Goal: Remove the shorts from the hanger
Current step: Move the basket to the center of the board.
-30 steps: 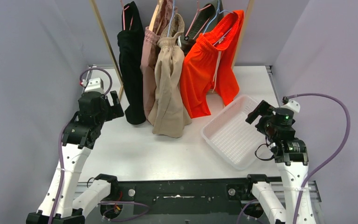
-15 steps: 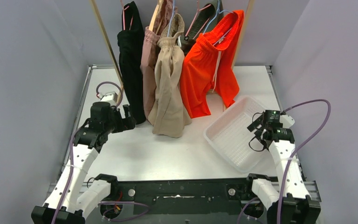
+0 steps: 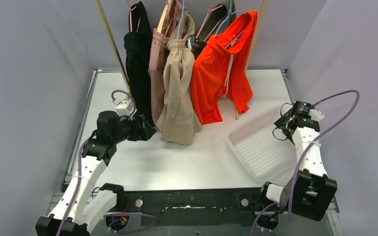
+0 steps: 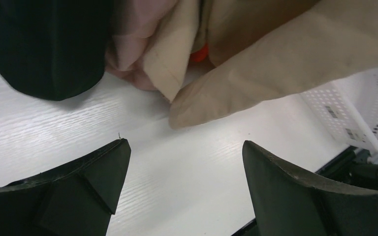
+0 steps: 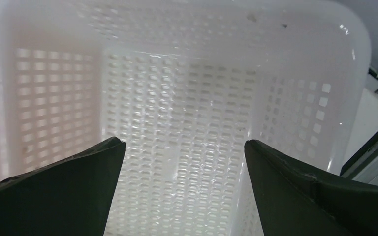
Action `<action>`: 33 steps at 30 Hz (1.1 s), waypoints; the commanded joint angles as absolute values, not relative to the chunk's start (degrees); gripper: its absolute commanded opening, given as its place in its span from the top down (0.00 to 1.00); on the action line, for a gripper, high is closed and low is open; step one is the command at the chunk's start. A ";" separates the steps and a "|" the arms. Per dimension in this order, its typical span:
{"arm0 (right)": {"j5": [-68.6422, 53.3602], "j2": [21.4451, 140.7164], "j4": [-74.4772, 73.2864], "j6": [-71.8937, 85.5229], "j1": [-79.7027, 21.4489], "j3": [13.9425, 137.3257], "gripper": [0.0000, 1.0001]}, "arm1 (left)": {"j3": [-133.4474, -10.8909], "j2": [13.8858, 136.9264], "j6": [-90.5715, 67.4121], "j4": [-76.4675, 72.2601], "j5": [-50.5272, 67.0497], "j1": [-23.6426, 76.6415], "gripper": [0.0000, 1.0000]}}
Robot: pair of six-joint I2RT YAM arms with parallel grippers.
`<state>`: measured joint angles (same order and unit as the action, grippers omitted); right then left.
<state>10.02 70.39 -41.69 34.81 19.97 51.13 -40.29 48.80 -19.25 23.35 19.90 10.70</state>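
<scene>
Both arms have moved in the last second. The left arm has swung forward and inward from the table's left edge, carrying the left gripper [image 3: 145, 132] up to the hanging clothes. The right arm has drawn its wrist back and out to the right side. The white basket [image 3: 266, 147] now sits a little farther right on the white table [image 3: 177, 162] than before.

The left gripper's jaws stand wide apart and hold nothing. It hovers well above the table, near the hems. In the left wrist view, the dark shorts [image 4: 44, 44] hang just ahead to its left and the beige shorts [image 4: 275, 54] just ahead to its right. A fold of the pink shorts [image 4: 133, 29] and a sliver of the orange shorts [image 4: 200, 51] show between them. No cloth lies between the jaws.

The right gripper [image 3: 281, 123] is also spread wide and empty. It hangs over the basket's right edge and faces its perforated floor, well apart from the clothes.

Behind them, all five garments are on hangers on the wooden rack [image 3: 110, 34]. From left to right they are dark, pink, beige, olive and orange, and the hems of the dark and beige pairs reach down almost to the tabletop.
</scene>
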 commanded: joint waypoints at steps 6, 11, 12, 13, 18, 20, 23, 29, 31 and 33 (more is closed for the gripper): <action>31.24 53.17 -53.86 49.61 18.77 51.62 0.02 | -39.56 45.13 -18.11 12.99 31.63 10.81 0.15; 23.45 51.47 -47.85 47.65 25.89 44.07 0.02 | -39.36 44.07 -17.27 14.57 30.03 10.79 0.15; 20.56 51.97 -45.39 46.29 26.32 43.60 0.02 | -39.48 43.97 -16.98 15.19 29.80 10.81 0.15; 17.86 53.19 -43.47 45.22 26.99 43.81 0.02 | -39.54 43.81 -16.58 15.50 29.61 10.79 0.15; 11.63 66.65 -32.52 34.30 27.45 49.59 0.02 | -39.51 43.30 -16.48 15.95 28.55 10.69 0.15; 16.77 72.93 -31.29 30.58 25.64 55.38 0.02 | -39.41 43.02 -16.57 16.03 28.62 10.79 0.15; 19.07 81.26 -28.34 21.05 21.56 64.20 0.02 | -39.29 42.56 -16.70 16.00 28.48 10.73 0.15; 30.06 92.21 -36.89 12.25 13.32 80.99 0.02 | -39.37 41.93 -16.53 16.32 27.67 10.70 0.15; 35.20 90.75 -40.78 15.25 9.42 81.69 0.02 | -39.29 41.41 -16.60 16.43 27.10 10.72 0.15; 34.25 86.98 -43.81 20.91 4.36 80.33 0.02 | -39.37 41.03 -16.73 16.66 24.87 10.70 0.15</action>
<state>26.48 93.21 -35.86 17.54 11.86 79.35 -39.05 42.63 -17.47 18.04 27.55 10.76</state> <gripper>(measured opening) 0.979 0.851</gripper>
